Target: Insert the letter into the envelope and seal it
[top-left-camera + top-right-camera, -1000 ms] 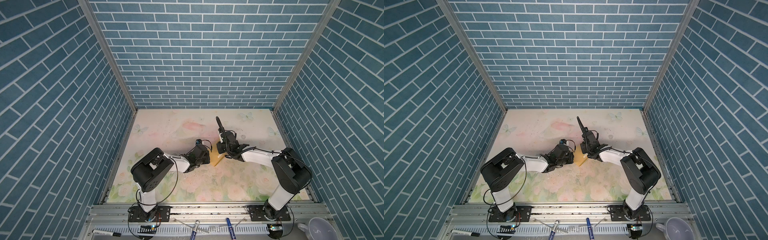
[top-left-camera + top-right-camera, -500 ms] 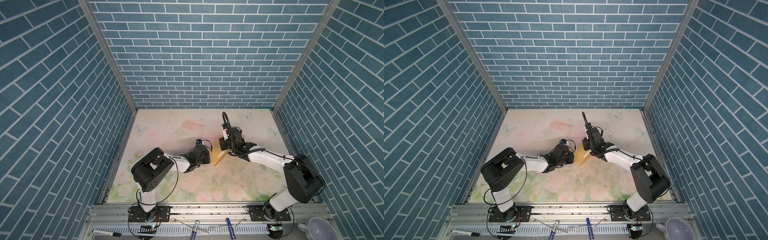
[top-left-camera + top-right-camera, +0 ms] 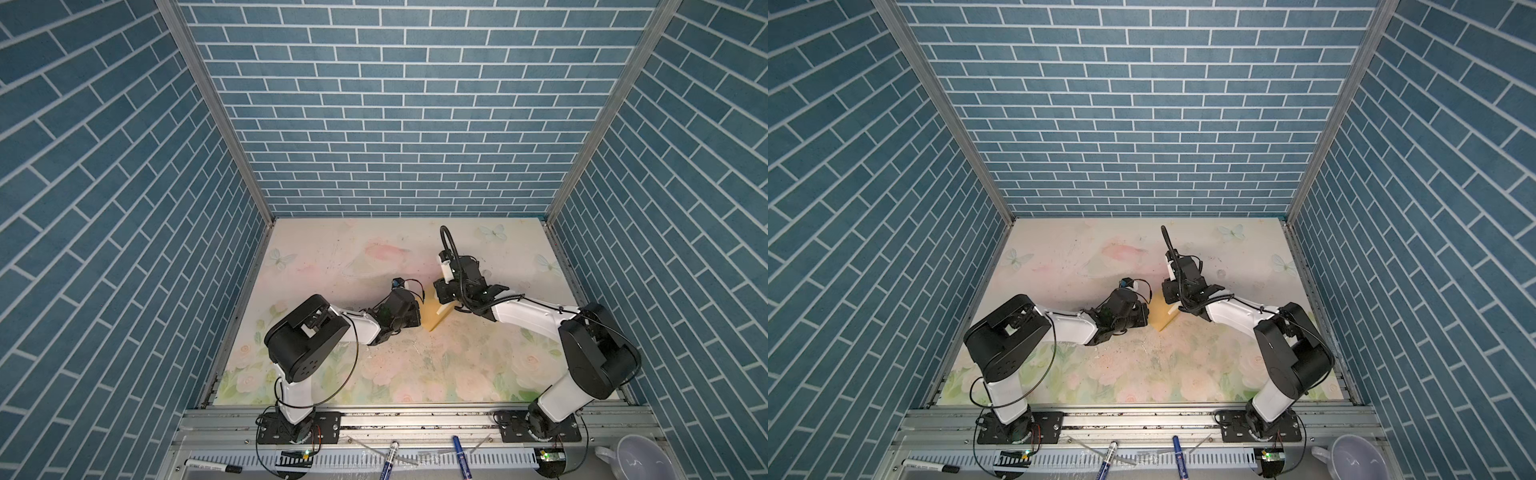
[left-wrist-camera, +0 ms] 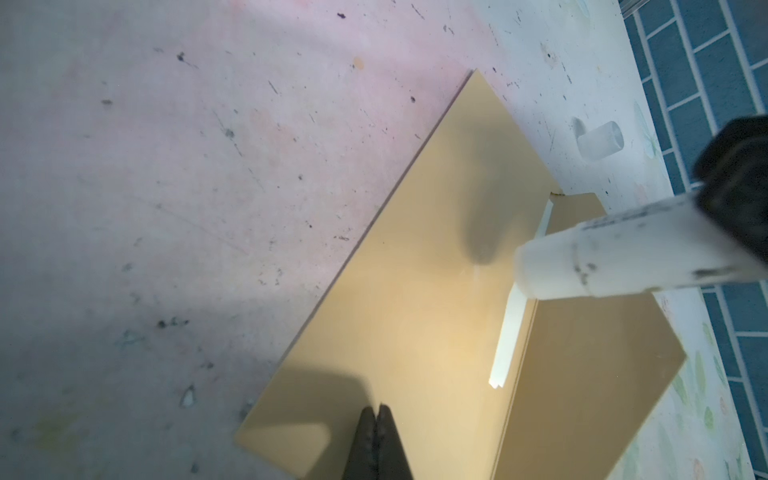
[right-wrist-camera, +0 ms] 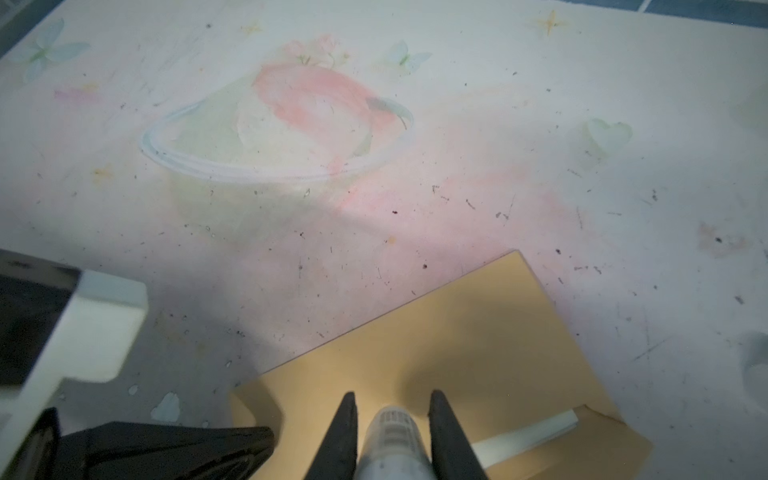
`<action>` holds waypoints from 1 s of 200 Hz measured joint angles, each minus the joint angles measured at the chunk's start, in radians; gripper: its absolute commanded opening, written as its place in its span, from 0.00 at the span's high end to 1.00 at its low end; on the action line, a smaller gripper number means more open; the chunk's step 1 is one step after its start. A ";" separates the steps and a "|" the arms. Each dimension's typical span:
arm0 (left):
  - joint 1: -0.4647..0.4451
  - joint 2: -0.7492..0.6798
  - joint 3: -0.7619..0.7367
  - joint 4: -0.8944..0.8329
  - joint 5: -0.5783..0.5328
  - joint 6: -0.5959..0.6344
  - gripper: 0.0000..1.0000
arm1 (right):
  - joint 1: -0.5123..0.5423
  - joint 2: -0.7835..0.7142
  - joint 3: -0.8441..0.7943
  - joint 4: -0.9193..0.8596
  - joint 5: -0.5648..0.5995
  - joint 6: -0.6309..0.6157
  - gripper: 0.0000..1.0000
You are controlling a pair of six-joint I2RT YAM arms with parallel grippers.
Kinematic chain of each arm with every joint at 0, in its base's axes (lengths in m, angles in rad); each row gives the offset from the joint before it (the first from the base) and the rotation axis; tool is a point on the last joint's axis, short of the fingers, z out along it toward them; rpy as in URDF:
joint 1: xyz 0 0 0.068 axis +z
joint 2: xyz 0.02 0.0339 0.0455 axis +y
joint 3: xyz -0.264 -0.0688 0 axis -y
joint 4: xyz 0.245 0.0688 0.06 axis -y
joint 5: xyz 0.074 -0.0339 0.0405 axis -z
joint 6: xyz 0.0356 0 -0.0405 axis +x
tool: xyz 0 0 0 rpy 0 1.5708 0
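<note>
Lying flat near the centre of the frame in both top views, the tan envelope sits on the floral table between the two arms. The left pincer is clenched with nothing between its fingers, its tips set against the envelope close to one corner. The right pincer is grasping a white glue stick, whose blunt end hangs just over the envelope's mouth. The flap lies folded open on the table. The letter is inside the envelope, only a narrow pale strip showing at the mouth. A small translucent cap rests on the table near the envelope, apart from it.
</note>
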State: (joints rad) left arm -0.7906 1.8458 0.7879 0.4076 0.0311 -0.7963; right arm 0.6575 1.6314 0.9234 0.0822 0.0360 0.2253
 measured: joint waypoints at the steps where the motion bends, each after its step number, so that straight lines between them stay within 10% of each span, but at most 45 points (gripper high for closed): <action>1: 0.000 0.000 0.000 0.000 0.000 0.000 1.00 | 0.002 0.003 0.000 0.000 0.001 -0.001 1.00; 200: 0.001 0.019 0.002 0.037 0.004 -0.005 1.00 | 0.063 0.121 0.062 0.017 0.071 -0.076 1.00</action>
State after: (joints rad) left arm -0.7898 1.8645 0.7895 0.4442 0.0353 -0.8009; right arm 0.7200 1.7523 0.9852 0.0990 0.1070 0.1493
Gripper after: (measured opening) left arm 0.046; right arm 0.266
